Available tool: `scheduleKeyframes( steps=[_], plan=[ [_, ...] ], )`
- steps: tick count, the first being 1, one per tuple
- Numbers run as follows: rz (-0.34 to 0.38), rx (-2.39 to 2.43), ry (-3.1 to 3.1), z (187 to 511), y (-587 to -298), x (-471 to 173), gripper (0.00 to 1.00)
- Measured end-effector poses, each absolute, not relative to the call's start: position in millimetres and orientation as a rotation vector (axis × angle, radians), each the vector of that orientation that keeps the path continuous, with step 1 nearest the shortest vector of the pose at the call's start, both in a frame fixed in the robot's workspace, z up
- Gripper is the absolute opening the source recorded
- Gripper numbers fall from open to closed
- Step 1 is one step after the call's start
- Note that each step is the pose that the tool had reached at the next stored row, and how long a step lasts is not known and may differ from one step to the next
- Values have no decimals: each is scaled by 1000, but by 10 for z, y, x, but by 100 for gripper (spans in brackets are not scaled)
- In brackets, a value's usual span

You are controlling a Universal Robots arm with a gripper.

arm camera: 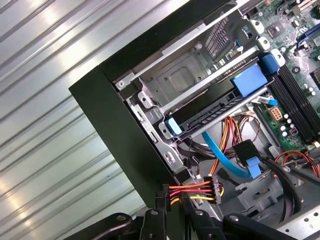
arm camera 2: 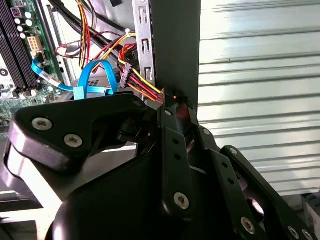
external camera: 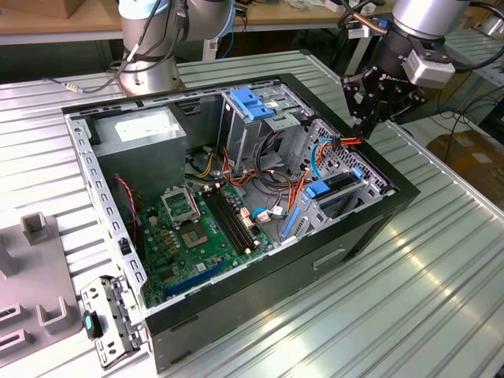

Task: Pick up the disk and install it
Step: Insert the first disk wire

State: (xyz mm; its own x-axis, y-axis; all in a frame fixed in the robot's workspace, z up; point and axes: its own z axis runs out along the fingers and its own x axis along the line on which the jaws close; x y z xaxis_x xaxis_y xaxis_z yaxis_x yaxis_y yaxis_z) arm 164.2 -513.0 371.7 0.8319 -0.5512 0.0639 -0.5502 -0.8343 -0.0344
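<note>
table (external camera: 441,268): ribbed metal top; carries the open case.
case (external camera: 236,311): lies on its side, lid off, board and wiring exposed.
cage (external camera: 324,213): at the near right corner of the case in the exterior view, against the black right wall.
disk, position (arm camera: 215,112): sits in a cage bay, standing on its edge, with blue rail tabs showing at its ends. in the exterior view it is a dark slab (external camera: 339,183) at that view's right. it looks slid home, but the seating cannot be confirmed.
disk, handling: judged stiff, dense for its size and shock-sensitive. bare metal faces are likely slippery.
disk, hold: judged best taken across the two long edges on the blue rails, clear of the connector end.
gripper (external camera: 368,126): at the far right rim of the case, apart from the disk. fingers are part open in both wrist views (arm camera 2: 174,97) (arm camera: 172,197), with a small gap.
power cable (arm camera: 192,190): red, yellow and orange wires run from their plug straight into the fingertips, and the gripper is still part open at them, just beside the case wall.
</note>
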Motion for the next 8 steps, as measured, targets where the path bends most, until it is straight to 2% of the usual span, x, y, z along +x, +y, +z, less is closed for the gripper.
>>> scheduleKeyframes(
  steps=[8],
  plan=[
    [-130,-3036,847,3695,-5132,1642,25]
  ],
)
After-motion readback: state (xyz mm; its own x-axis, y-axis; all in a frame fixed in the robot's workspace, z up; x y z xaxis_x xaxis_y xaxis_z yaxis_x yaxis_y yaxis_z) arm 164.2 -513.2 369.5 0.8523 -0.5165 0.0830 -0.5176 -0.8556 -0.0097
